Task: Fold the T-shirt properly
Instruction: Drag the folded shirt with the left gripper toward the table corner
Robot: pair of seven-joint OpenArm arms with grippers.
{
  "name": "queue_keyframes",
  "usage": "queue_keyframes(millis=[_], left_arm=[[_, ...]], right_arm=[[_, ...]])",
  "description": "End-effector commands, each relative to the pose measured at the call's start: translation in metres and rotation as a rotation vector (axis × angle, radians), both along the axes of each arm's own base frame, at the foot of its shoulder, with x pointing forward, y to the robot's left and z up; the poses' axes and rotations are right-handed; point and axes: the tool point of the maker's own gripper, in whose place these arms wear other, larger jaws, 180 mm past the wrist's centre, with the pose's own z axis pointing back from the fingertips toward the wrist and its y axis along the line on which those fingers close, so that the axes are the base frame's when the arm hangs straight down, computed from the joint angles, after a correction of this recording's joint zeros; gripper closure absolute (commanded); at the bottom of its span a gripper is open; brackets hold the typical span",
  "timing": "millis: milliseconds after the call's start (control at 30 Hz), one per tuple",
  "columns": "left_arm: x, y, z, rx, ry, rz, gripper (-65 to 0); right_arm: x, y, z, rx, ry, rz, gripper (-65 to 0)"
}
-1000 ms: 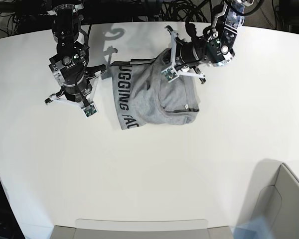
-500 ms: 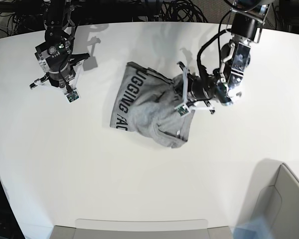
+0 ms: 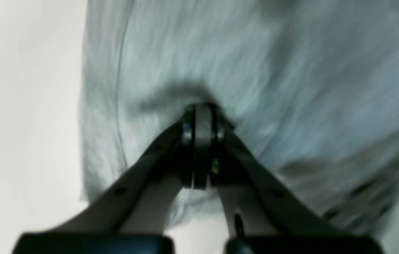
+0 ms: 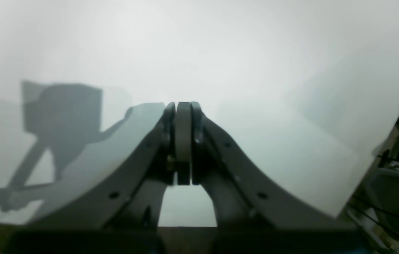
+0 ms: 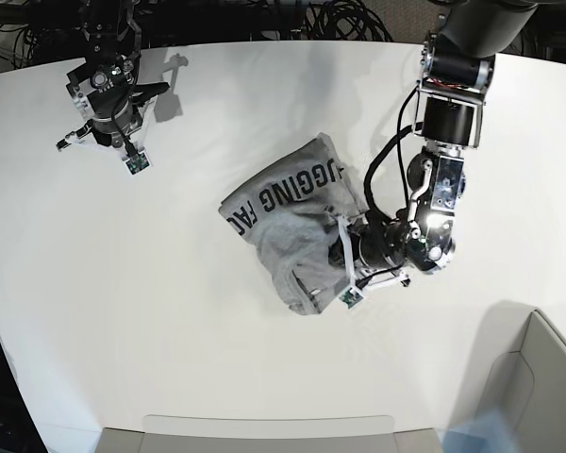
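Heather-grey cotton, the T-shirt (image 5: 297, 222) lies bunched in a crumpled heap near the middle of the white table (image 5: 170, 321), black block lettering showing along its 11 o'clock edge. At the heap's 4 o'clock side the left gripper (image 5: 344, 255) is clenched on a fold of the fabric, its jaws pinched together in the cloth. Well apart, toward 10 o'clock, the right gripper (image 5: 99, 142) hovers over bare tabletop, jaws pressed together, grasping nothing.

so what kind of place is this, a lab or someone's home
Most likely a robotics lab: two black robot arms work over a wide white table, black cables bundle behind its far edge, and the left gripper is clamped on a crumpled heather-grey T-shirt.
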Motion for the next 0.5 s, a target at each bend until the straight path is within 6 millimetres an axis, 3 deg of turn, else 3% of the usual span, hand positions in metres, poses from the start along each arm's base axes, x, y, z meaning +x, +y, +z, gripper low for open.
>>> queue_keyframes(millis=[0, 100, 233, 367, 467], left_arm=[[0.023, 0.009, 0.035, -0.032, -0.099, 0.071, 0.0], [0.017, 0.002, 0.053, -0.120, -0.153, 0.167, 0.0], [-0.007, -0.041, 0.078, -0.244, -0.247, 0.172, 0.0], [-0.040, -0.086, 0.061, -0.259, -0.196, 0.083, 0.0], [-0.057, -0.107, 0.047, -0.272, -0.159, 0.054, 0.0]], right_arm=[[0.007, 0.000, 0.009, -0.005, -0.039, 0.018, 0.0], [0.012, 0.001, 0.012, 0.019, -0.086, 0.018, 0.0], [0.021, -0.012, 0.020, 0.034, -0.146, -0.031, 0.0], [0.026, -0.028, 0.028, 0.019, -0.181, -0.075, 0.0], [0.029, -0.041, 0.033, 0.004, -0.199, -0.106, 0.0]])
